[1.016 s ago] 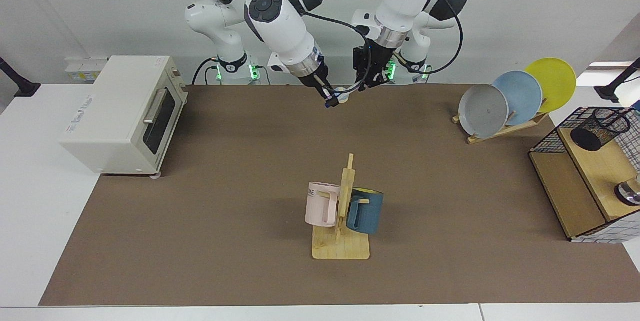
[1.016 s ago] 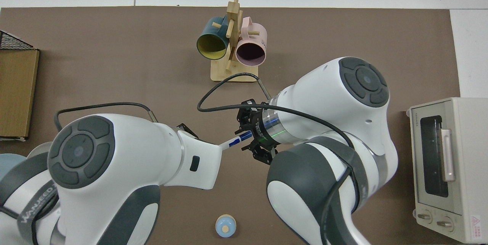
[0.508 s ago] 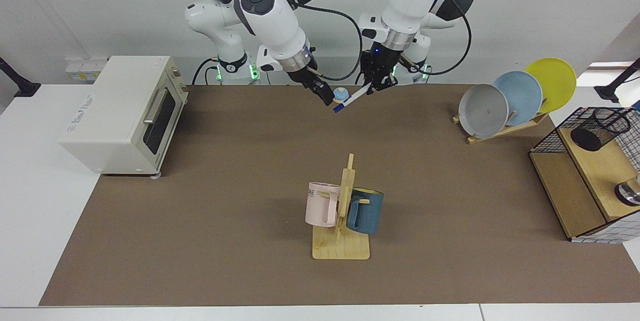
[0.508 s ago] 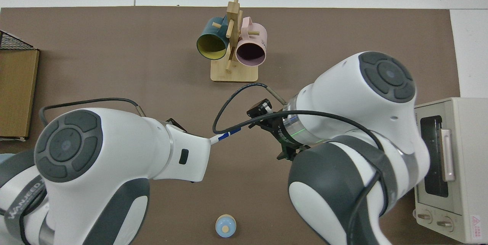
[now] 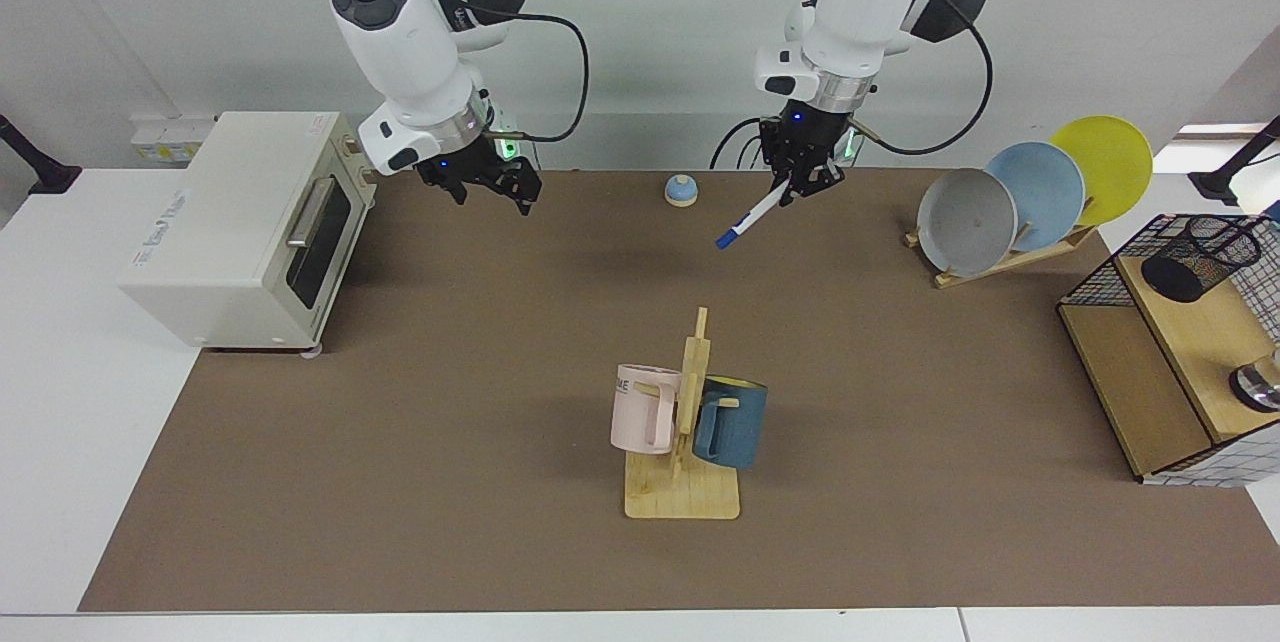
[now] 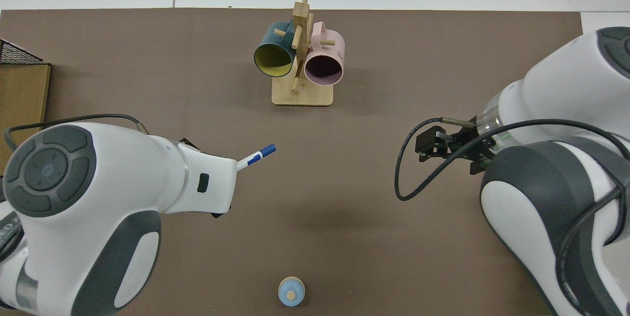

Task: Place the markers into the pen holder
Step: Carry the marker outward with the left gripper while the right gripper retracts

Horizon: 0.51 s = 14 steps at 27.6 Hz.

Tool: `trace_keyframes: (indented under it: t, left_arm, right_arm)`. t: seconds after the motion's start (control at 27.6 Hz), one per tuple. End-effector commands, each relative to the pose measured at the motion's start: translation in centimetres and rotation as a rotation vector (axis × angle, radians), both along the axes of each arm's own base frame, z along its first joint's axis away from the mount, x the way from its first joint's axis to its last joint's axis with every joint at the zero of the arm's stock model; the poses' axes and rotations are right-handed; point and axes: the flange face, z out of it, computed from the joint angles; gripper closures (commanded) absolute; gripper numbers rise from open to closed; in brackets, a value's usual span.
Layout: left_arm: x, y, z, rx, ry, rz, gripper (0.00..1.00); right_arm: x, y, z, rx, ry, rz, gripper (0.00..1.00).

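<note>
Our left end effector (image 5: pixel 803 184) pinches the marker (image 5: pixel 742 221) above the desk (image 5: pixel 420 402); our right end effector (image 5: pixel 492 184) hangs spread by the oven (image 5: pixel 240 227).

Marker (image 6: pixel 256 157) beyond left arm's wrist

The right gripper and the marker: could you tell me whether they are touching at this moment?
Apart. The facing view shows the right gripper beside the toaster oven, with bare table between it and the marker, which the left gripper holds.
</note>
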Motion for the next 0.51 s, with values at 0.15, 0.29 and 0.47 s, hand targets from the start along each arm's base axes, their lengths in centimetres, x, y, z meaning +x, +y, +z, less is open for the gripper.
trace_keyframes:
  t: [0.15,0.29,0.47]
  left_arm:
    - [1.5,5.3,-0.4,0.133,-0.026,0.045,1.0]
    - [2.1,8.1,-0.5,0.223,-0.02,-0.03,1.0]
    - [2.8,12.2,-0.3,0.311,0.003,-0.05,1.0]
  right_arm:
    - [0.3,-5.7,1.4,-0.107,-0.056,0.269,0.0]
    - [0.8,-8.7,1.5,-0.095,-0.063,0.236,0.0]
    - [1.2,-10.4,2.5,-0.099,-0.087,0.202,0.0]
